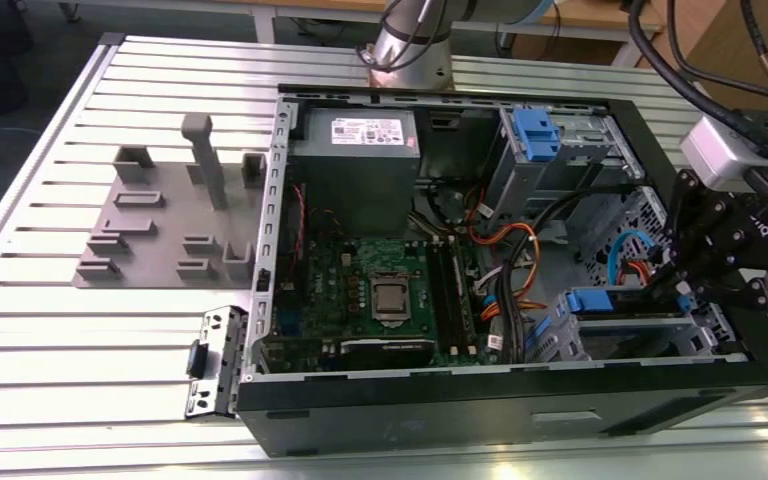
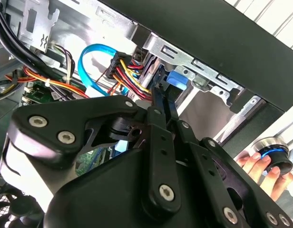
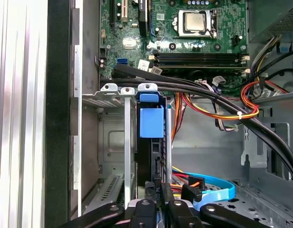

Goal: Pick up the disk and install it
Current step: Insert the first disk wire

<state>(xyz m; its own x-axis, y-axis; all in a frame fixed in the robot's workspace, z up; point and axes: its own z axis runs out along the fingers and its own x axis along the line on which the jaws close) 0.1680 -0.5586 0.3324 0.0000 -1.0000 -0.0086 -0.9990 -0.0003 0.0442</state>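
The disk (image 3: 150, 121) stands on edge in the drive cage (image 3: 113, 156) at about four o'clock in the case (image 1: 491, 410) as the exterior view shows it, with its blue carrier tab facing the motherboard (image 1: 371, 290). The gripper (image 3: 158, 192) is at the disk's opposite end, at three o'clock from the tab in that view. Its fingers are drawn together with hardly a gap. I cannot tell whether they nip the carrier's edge or only bear against it. The chief risk, as I judge it, is the wiring. The blue data cable (image 3: 218, 187) and the red, yellow and orange power leads (image 2: 130, 76) lie just beside the fingertips, and a lead caught between disk and cage would stop it seating or strain a plug. A second risk is cocking: a push off the rail's line could wedge the carrier in the slot. A person's hand (image 2: 258, 164) rests on a round knob outside the case wall, near the arm.
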